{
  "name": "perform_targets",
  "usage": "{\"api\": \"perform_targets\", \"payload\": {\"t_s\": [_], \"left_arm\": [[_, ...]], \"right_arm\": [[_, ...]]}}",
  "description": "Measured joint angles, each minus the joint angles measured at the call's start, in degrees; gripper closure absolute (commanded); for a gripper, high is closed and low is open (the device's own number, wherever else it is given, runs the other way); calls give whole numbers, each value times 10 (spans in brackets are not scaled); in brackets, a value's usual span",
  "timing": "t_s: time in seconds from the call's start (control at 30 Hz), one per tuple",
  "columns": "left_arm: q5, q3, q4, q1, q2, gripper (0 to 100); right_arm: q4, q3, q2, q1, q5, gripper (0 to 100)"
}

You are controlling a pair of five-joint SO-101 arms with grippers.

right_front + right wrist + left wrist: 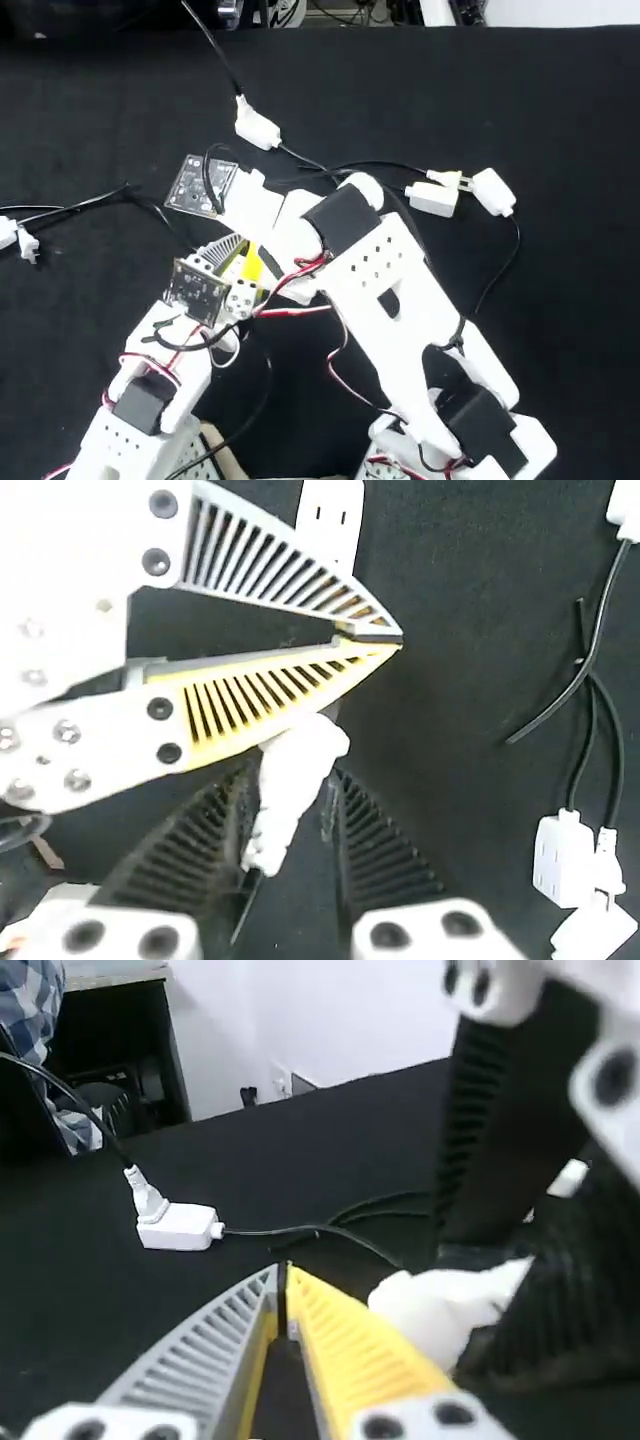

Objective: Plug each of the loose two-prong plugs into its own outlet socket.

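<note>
Plug (296,765) tight in right gripper (287,780), long axis along its fingers (380,850); left gripper (281,1278) tips pressed together.

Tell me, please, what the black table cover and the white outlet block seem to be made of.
The table cover seems black cloth or felt: matte, no glare. The white outlet block is likely moulded plastic: smooth, faintly glossy, rounded edges.

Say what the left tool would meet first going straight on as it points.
Probably the black cable just ahead of the left tool; the white plug in the right tool sits aside. Depth is unclear.
</note>
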Motion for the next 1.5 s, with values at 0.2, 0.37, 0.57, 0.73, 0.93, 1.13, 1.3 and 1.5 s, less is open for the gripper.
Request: {"api": "perform_targets", "payload": {"t_s": [0.2, 0.37, 0.57, 0.73, 0.93, 1.13, 1.3, 1.5], "left_arm": [[-4, 8, 0, 0, -2, 971], [-4, 8, -2, 0, -2, 971], [-4, 9, -2, 1, -2, 971], [-4, 9, 4, 1, 0, 971], [-4, 9, 18, 1, -1, 971], [-5, 9, 12, -65, 2, 971], [-5, 9, 6, -176, 2, 971], [-5, 9, 56, -291, 2, 971]], "right_arm": [[0, -3, 0, 0, 0, 986], [0, -4, 0, 0, -3, 986], [0, -27, 0, 0, -33, 986], [0, -33, 0, -1, -40, 986], [0, -33, 0, -1, -40, 986], [-2, -35, 0, 14, -69, 986], [-20, -35, 2, 36, -134, 986], [-49, -45, 93, 46, -250, 986]]}}
